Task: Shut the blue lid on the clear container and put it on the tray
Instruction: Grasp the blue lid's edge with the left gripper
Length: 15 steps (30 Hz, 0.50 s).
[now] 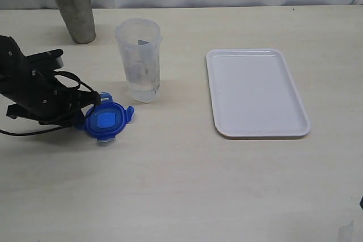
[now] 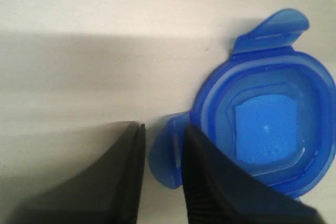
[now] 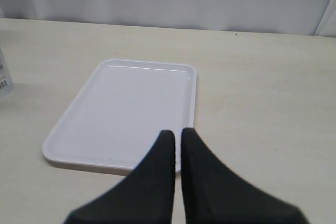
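The blue lid (image 1: 106, 120) lies flat on the table, in front and left of the clear container (image 1: 139, 60), which stands upright without a lid. My left gripper (image 1: 96, 101) reaches in low from the left. In the left wrist view the gripper (image 2: 161, 145) is open by a narrow gap around one flap (image 2: 167, 153) of the blue lid (image 2: 268, 124). A strip of table shows between that flap and one finger, and the other finger overlaps the lid's rim. My right gripper (image 3: 177, 136) is shut and empty, hovering short of the white tray (image 3: 79, 129) and facing it.
A grey steel cup (image 1: 74, 8) stands at the back left, behind my left arm. The white tray (image 1: 218, 92) lies right of the container with nothing on it. A pale backdrop closes off the table's far edge.
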Tool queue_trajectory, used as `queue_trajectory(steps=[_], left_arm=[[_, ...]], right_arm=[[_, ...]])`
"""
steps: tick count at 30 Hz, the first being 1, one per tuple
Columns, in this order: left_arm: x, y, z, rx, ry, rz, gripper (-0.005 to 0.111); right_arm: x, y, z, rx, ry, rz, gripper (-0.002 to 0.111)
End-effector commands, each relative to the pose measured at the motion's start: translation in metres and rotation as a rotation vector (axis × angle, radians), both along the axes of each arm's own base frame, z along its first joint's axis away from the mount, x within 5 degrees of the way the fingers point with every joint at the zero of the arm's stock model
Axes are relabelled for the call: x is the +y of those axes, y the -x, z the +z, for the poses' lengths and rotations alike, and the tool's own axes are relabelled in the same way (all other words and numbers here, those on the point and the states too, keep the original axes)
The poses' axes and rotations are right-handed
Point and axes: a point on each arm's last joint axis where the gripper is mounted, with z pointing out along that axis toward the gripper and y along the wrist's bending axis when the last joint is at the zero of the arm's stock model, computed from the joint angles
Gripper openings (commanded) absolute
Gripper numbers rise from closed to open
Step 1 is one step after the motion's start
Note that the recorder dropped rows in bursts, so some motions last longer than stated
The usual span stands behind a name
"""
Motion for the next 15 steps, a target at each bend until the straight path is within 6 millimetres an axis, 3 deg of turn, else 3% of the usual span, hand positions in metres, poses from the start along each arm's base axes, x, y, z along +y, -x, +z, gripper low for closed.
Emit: queue_trajectory(steps=[1, 15], left_arm=[[-0.0039, 0.0006, 0.0001, -0.003, 0.043, 0.061, 0.024], [-0.0047, 0.0005, 0.0003, -0.016, 0.040, 0.013, 0.023]], right_arm=[[-0.0004, 0.0001, -0.0001, -0.006, 0.002, -0.006, 0.004], [-0.0004, 0.0001, -0.0001, -0.006, 0.002, -0.006, 0.004]])
